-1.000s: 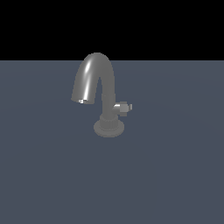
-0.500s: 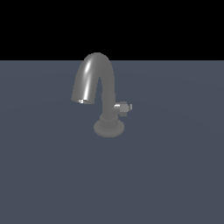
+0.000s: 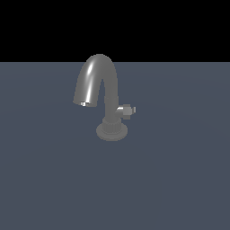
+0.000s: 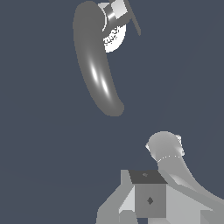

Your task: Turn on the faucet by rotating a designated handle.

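The faucet (image 3: pixel 102 85) stands upright on the flat grey-blue floor, its thick arched spout curving down toward the exterior view's left and its round ribbed base (image 3: pixel 111 131) below. The handle (image 3: pixel 127 109) is a short lever on a stubby peg sticking out of the stem toward the exterior view's right. The wrist view looks down on the faucet (image 4: pixel 97 61), with the handle (image 4: pixel 124 13) beside the bright base. No gripper shows in the exterior view. Boxy grey parts of the arm (image 4: pixel 148 197) fill one edge of the wrist view, apart from the faucet; separate fingers cannot be made out.
A rounded grey arm link (image 4: pixel 165 151) shows beside the boxy parts in the wrist view. The grey-blue floor (image 3: pixel 179 179) stretches flat around the faucet, with a black background above it.
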